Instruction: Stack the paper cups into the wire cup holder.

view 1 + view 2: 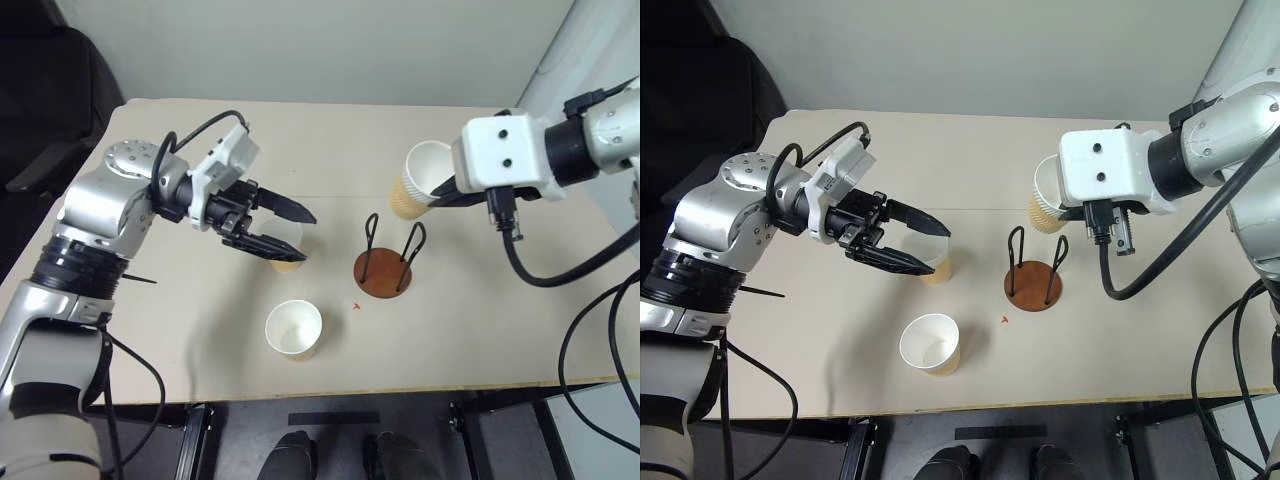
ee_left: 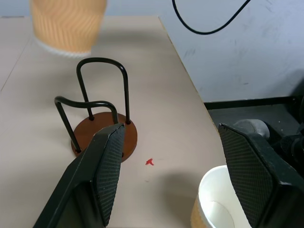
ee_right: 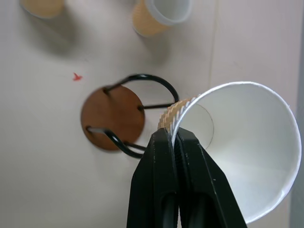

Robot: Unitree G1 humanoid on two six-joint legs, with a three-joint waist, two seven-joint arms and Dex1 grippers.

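Observation:
My right gripper (image 3: 175, 135) is shut on the rim of a paper cup (image 1: 420, 180), holding it tilted in the air just behind and to the right of the wire cup holder (image 1: 383, 272). The holder has a brown disc base and black wire loops, and nothing is in it. My left gripper (image 1: 305, 238) is open, pointing right toward the holder. Its fingers are above a second cup (image 1: 290, 252) standing on the table; they do not touch it. A third cup (image 1: 295, 330) stands upright nearer the front edge.
A small red mark (image 1: 357, 306) lies on the beige table (image 1: 200, 330) in front of the holder. A black chair (image 1: 50, 90) stands at the back left. Cables (image 1: 520, 250) hang from the right arm past the table's right edge.

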